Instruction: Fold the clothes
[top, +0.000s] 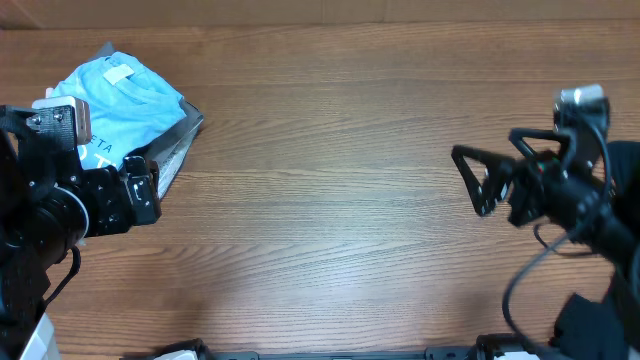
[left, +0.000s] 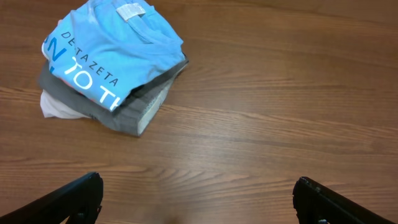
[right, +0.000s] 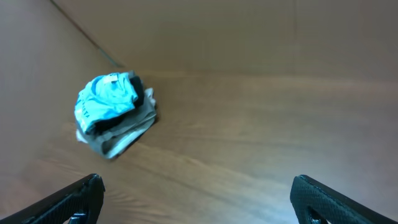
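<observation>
A folded sky-blue T-shirt (top: 120, 95) with white and dark blue lettering lies on top of a stack of folded grey, black and white clothes (top: 178, 140) at the table's far left. The stack shows in the left wrist view (left: 112, 56) and small in the right wrist view (right: 112, 102). My left gripper (left: 198, 199) is open and empty, over bare wood just in front of the stack. My right gripper (top: 470, 180) is open and empty at the right side, far from the clothes; its fingers frame bare wood in the right wrist view (right: 198, 199).
The wooden table (top: 330, 200) spans the whole view. A dark cloth (top: 590, 325) shows at the bottom right corner, partly hidden by my right arm.
</observation>
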